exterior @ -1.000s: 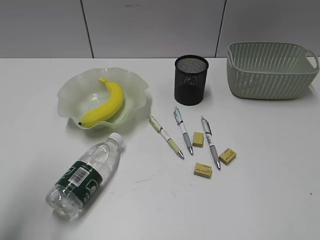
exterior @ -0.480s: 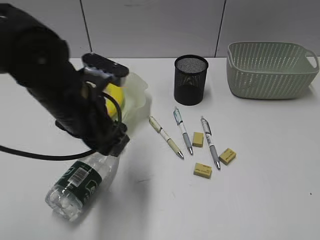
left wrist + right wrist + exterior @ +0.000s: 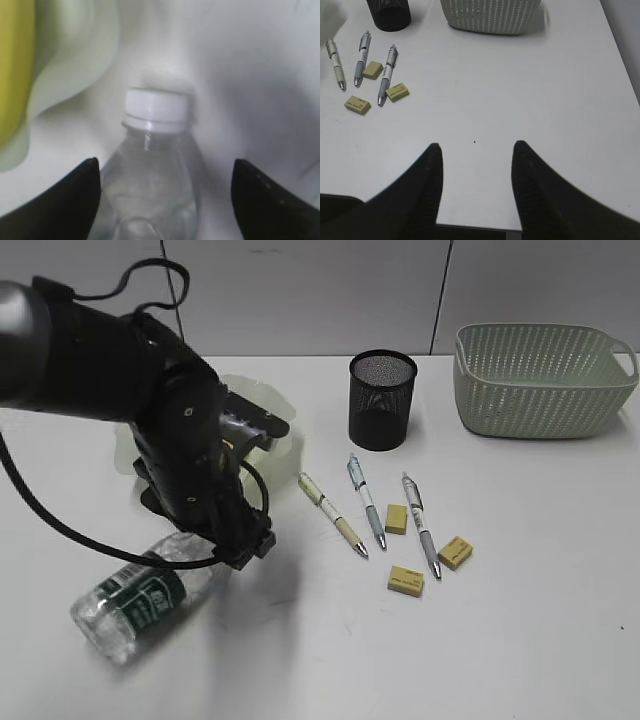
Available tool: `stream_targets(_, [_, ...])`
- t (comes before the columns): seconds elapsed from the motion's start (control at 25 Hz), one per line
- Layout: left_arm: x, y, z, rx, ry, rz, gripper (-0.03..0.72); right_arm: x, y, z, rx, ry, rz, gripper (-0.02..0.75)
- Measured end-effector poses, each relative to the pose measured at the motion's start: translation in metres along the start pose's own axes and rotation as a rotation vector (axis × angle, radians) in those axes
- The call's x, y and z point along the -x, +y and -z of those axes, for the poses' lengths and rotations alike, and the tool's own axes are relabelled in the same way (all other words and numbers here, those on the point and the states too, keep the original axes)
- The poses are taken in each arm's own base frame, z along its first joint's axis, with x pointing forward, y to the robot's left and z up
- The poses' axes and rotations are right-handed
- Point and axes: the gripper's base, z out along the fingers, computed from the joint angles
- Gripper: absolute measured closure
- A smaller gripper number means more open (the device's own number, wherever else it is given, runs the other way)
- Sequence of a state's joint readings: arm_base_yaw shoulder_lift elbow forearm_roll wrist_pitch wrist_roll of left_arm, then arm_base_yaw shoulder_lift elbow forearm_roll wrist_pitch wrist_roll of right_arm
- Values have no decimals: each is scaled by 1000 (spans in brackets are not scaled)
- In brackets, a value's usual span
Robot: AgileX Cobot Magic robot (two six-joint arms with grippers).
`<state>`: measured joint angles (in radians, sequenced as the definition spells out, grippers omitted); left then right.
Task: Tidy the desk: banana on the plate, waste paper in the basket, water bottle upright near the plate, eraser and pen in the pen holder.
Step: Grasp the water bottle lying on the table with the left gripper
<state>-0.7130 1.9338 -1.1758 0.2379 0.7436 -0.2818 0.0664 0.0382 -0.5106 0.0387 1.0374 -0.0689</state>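
On the desk (image 3: 520,620): three pens (image 3: 366,501), three erasers (image 3: 405,581).

White worktop (image 3: 540,620). Clear bottle (image 3: 130,605) with dark green label and white cap (image 3: 156,109). Yellow banana (image 3: 12,70) in pale-green frosted plate (image 3: 270,405). Black mesh holder (image 3: 381,400). Sage-green lattice basket (image 3: 540,380). Tan-yellow erasers (image 3: 406,581). Black jaws.

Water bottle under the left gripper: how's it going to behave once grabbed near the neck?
The water bottle lies on its side, a smooth cylinder, so it will probably roll if nudged. It looks clear and mostly empty: likely light, with thin walls that may dent. The left gripper straddles the tapered shoulder below the cap, where smooth plastic might slip.
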Motion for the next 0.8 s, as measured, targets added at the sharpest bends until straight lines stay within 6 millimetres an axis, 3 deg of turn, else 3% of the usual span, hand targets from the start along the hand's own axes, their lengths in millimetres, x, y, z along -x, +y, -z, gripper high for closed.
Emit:
stream_targets(0.2, [-2,-1,-19,15,38,-6,147,0,0,0,0,0,0,371])
stream_targets(0.4, [-2,-1,-21,18,46,0,353,0,0,0,0,0,0,371])
stream_targets(0.52, [-2,-1,-16,13,37,11,351,0,0,0,0,0,0,371])
stream_targets(0.64, [0,2,12,-11,-50,48,356,0,0,0,0,0,0,371])
stream_targets(0.8, [-10,13,76,-84,-365,110,370,0,0,0,0,0,0,371])
